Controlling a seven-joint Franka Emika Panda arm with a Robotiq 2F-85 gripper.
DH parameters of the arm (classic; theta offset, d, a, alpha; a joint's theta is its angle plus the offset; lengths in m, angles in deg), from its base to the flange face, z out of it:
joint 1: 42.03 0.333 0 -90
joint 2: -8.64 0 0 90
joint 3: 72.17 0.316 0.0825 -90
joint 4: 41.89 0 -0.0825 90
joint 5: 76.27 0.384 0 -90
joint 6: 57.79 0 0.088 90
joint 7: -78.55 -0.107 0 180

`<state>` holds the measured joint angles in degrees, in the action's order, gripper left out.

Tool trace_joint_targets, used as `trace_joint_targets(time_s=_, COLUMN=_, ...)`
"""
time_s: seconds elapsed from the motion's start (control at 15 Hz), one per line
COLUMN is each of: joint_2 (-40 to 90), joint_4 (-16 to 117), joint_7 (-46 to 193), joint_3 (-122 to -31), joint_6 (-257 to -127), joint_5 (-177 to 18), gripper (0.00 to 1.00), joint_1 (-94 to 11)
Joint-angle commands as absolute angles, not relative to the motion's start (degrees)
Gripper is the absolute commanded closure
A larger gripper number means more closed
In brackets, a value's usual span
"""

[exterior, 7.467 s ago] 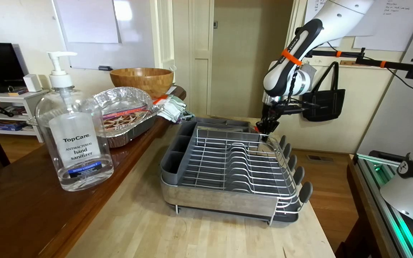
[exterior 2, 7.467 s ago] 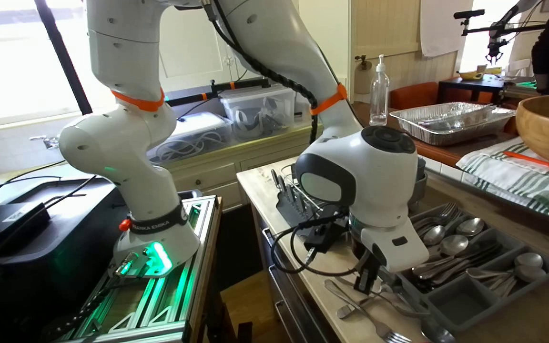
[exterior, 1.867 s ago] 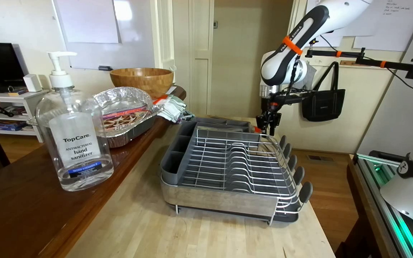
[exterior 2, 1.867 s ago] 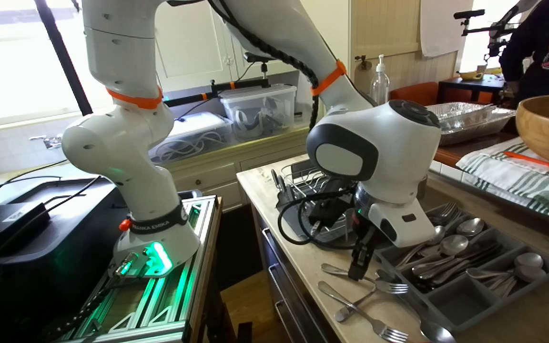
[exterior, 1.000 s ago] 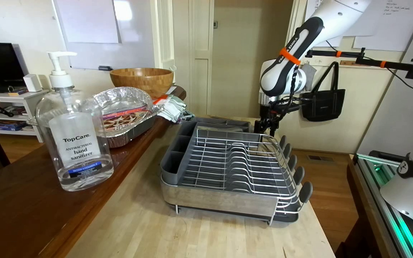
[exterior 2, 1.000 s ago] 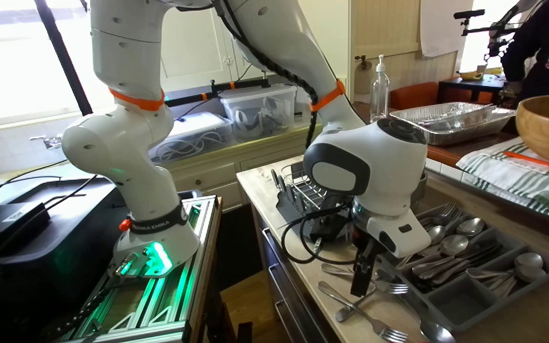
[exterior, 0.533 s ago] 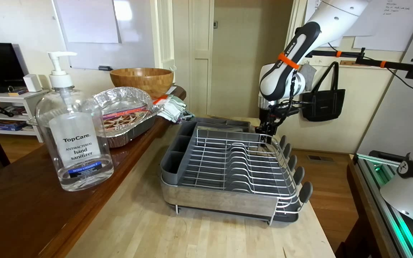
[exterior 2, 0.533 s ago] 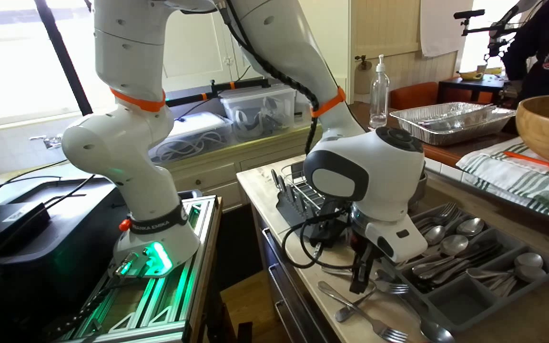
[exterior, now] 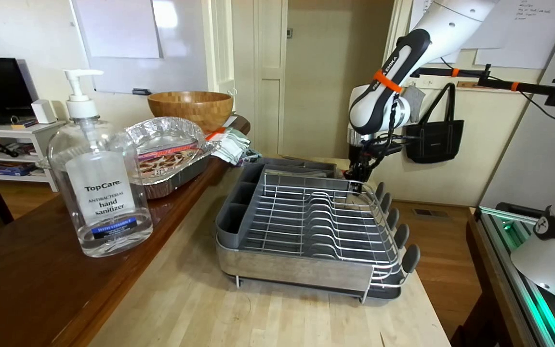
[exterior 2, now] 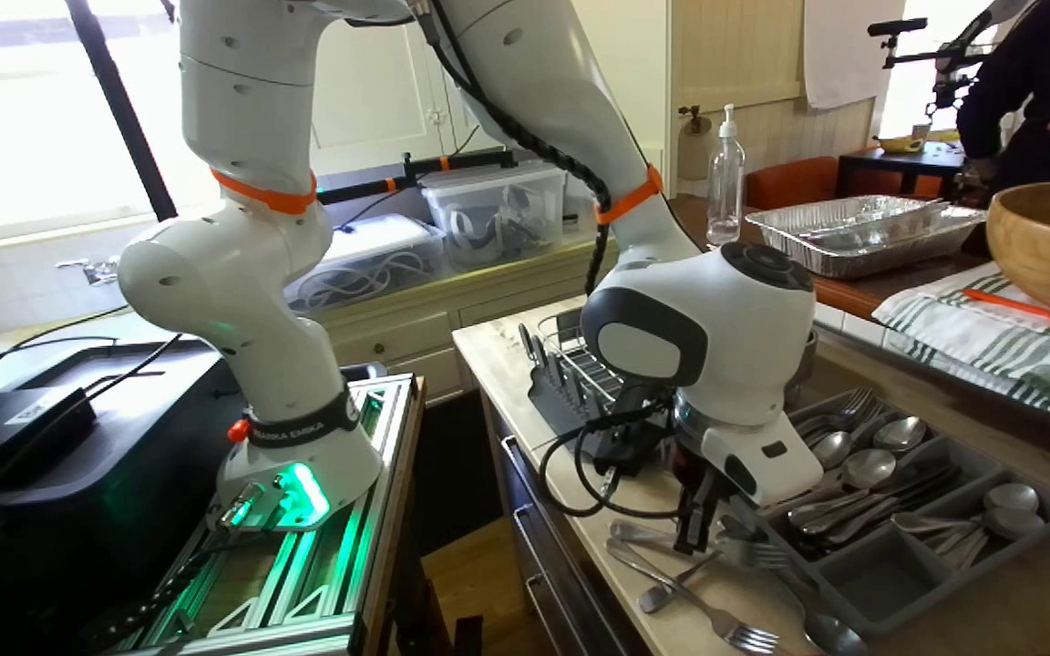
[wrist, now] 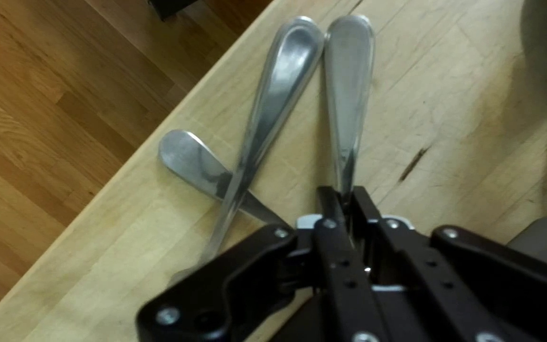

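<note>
1. Grasping a metal table fork (wrist: 349,76), the black pincer (wrist: 344,197) enters from the lower edge of the wrist view, clenched on the fork's neck. The rounded handle points to the top centre of the frame.
2. In an exterior view, the table fork is low and right of centre, its blurred tines near a grey cutlery tray (exterior 2: 880,583). Whether it touches the pale wooden desk (wrist: 444,118) cannot be told.
3. Just left of it in the wrist view, a second fork (wrist: 273,104) slants down across a flat utensil handle (wrist: 193,156), whose far end is hidden.
4. At the bottom edge of an exterior view, right of centre, a loose spoon (exterior 2: 835,633) lies beside the tray; inside the tray are more forks (exterior 2: 858,410) and several spoons (exterior 2: 869,467).
5. A brown plank floor (wrist: 41,118) fills the upper left of the wrist view.
6. In an exterior view, a dish rack (exterior: 292,270) stands mid-frame, with a hand sanitizer bottle (exterior: 106,193) at left. Behind the bottle are a foil pan (exterior: 176,182) and a wooden bowl (exterior: 195,113).
7. At the right edge of an exterior view, a striped towel (exterior 2: 990,337) lies below the bowl.
</note>
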<state>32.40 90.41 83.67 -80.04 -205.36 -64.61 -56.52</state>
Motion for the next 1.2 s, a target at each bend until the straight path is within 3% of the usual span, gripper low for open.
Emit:
trace_joint_targets(time_s=0.0, joint_2=31.82, joint_4=90.56, joint_7=83.08, joint_3=-80.41, joint_6=-204.90, joint_5=-66.00, gripper=0.97, joint_1=-56.31)
trace_joint_targets(time_s=1.13, joint_2=23.95, joint_4=91.57, joint_7=67.73, joint_3=-82.63, joint_6=-193.51, joint_5=-65.93, gripper=0.97, joint_1=-53.80)
